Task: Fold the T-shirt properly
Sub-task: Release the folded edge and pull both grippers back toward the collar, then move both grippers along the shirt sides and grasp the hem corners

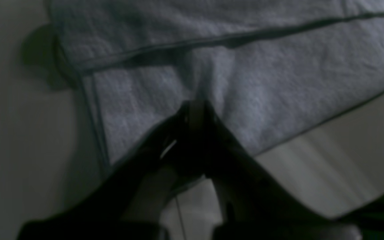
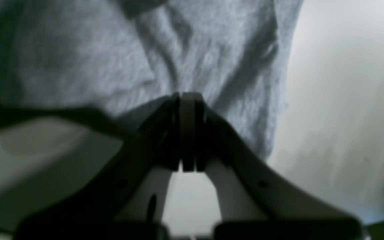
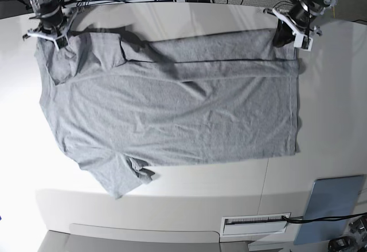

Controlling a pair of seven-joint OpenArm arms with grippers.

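The heather-grey cotton T-shirt point(image 3: 172, 109) lies spread mid-worktop point(image 3: 189, 200); the left hand point(image 3: 288, 33) and right hand point(image 3: 50, 34) pinch its far-edge corners. Uneven pulling could bunch the fold.

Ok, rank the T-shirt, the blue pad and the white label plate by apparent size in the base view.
1. T-shirt
2. blue pad
3. white label plate, though the pad runs off the frame edge.

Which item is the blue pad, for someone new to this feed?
Start at the grey T-shirt spread across the white table. Go to the table's near corner, below the left claw. The pad lies there: flat, blue-grey, rectangular, apart from the shirt.
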